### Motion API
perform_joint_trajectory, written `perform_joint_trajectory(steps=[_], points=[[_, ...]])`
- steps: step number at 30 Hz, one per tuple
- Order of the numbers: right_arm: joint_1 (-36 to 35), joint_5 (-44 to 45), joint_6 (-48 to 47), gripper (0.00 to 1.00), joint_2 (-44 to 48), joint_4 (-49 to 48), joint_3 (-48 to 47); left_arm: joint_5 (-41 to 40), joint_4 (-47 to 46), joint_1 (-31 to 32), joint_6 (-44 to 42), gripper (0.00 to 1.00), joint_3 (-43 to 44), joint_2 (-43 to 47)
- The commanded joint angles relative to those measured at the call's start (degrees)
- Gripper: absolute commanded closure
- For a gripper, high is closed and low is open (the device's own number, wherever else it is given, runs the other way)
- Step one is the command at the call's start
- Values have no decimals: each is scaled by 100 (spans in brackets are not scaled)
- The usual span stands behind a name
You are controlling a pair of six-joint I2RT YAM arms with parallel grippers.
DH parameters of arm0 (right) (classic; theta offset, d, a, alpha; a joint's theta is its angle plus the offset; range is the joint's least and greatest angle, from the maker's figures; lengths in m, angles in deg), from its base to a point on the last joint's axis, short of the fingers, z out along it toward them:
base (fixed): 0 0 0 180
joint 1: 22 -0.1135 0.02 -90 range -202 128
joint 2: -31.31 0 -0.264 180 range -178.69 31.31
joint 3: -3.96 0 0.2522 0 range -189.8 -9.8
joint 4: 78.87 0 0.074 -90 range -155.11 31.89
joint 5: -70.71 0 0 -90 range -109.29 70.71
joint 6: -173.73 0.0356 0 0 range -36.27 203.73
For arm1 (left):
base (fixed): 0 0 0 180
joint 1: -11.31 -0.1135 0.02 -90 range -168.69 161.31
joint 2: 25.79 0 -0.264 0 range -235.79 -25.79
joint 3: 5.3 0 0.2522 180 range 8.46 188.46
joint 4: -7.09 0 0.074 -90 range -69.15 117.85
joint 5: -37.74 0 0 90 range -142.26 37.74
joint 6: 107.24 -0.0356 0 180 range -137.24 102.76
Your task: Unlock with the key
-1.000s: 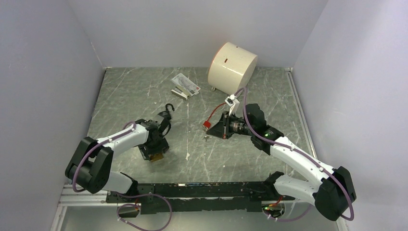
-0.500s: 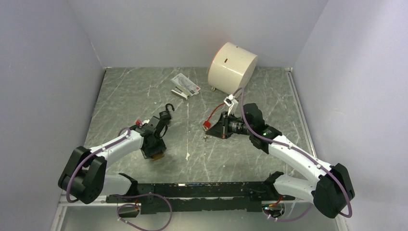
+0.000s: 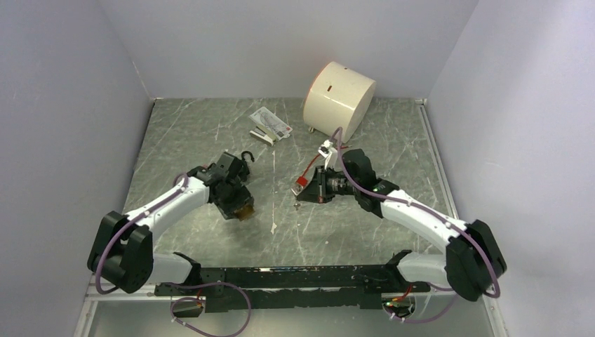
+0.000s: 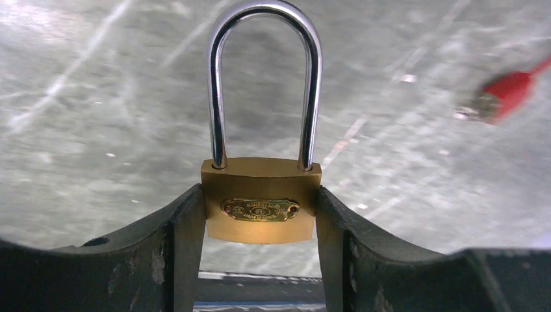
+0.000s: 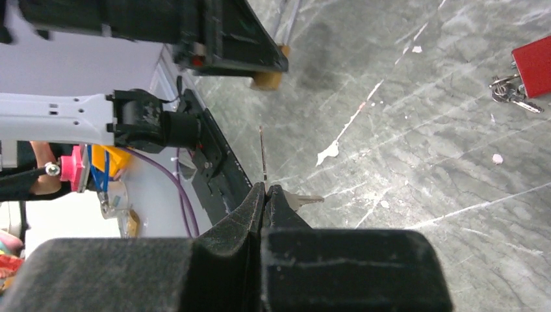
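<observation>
My left gripper [image 3: 237,205] is shut on the brass padlock [image 3: 245,213]. In the left wrist view the fingers [image 4: 188,227] clamp both sides of the padlock's body [image 4: 261,208], and its steel shackle [image 4: 263,65] stands closed and points away. My right gripper [image 3: 303,192] is shut on a small silver key [image 5: 301,199], whose blade sticks out sideways past the closed tips. The padlock also shows in the right wrist view [image 5: 268,79], across a gap of bare table. A red tag [image 3: 301,181] with spare keys [image 5: 513,92] lies by the right gripper.
A cream cylinder [image 3: 339,98] lies on its side at the back. A stapler on a printed card [image 3: 270,128] lies at the back centre. A small black hook [image 3: 246,155] shows beside the left wrist. Grey walls close in both sides.
My left arm has carried the padlock right and away from the near edge. My right gripper has come down a little with the key.
</observation>
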Motion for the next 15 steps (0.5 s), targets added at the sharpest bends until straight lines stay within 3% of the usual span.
perform_joint_trajectory(steps=[1,8,15], points=[[-239,-328,-288,100,-577,-26,-637,560,-154,9,728,68,492,361],[-781,-476,-597,100,-1453,542,-1502,1088,-931,11,1576,69,265,570],[-920,-332,-653,100,-2137,1152,-2100,1230,-1151,10,1825,70,195,660]])
